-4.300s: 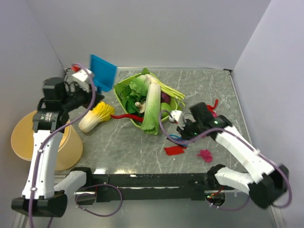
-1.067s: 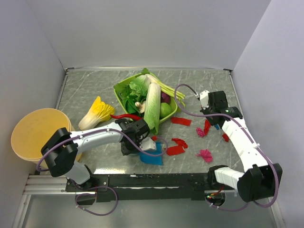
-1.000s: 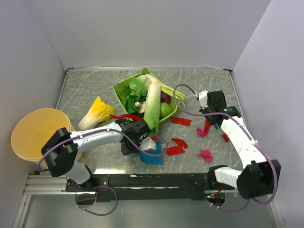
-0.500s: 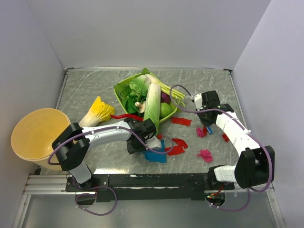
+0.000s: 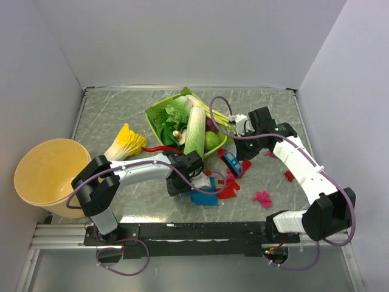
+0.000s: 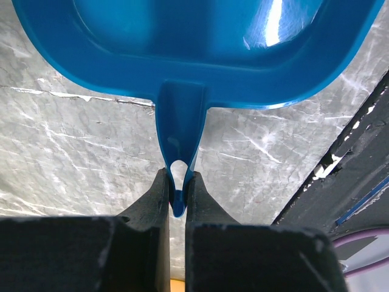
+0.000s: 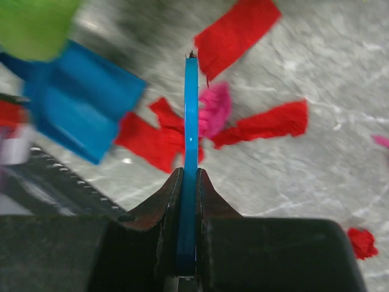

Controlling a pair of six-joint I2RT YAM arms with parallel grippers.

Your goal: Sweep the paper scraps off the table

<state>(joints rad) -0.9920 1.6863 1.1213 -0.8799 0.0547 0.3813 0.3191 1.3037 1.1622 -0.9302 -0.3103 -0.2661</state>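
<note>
Red paper scraps (image 5: 228,186) lie bunched on the table (image 5: 115,109) beside the blue dustpan (image 5: 204,197). A magenta tuft (image 5: 262,198) and small red scraps (image 5: 289,176) lie apart to the right. My left gripper (image 5: 185,187) is shut on the dustpan's handle (image 6: 178,182), with the pan (image 6: 194,48) flat on the table. My right gripper (image 5: 239,153) is shut on a thin blue brush (image 5: 232,163). In the right wrist view the brush (image 7: 190,134) stands among red strips (image 7: 267,125) and a magenta tuft (image 7: 216,108), with the dustpan (image 7: 79,112) to its left.
A green basket (image 5: 155,112) of vegetables stands behind the scraps. A napa cabbage (image 5: 123,148) and a red chili pepper (image 5: 159,148) lie to its left. A tan bucket (image 5: 45,176) stands off the left edge. A black rail (image 5: 194,231) runs along the front.
My right gripper has swept the brush left, bunching the red scraps against the dustpan. My left gripper has brought the dustpan down to the table by the scraps.
</note>
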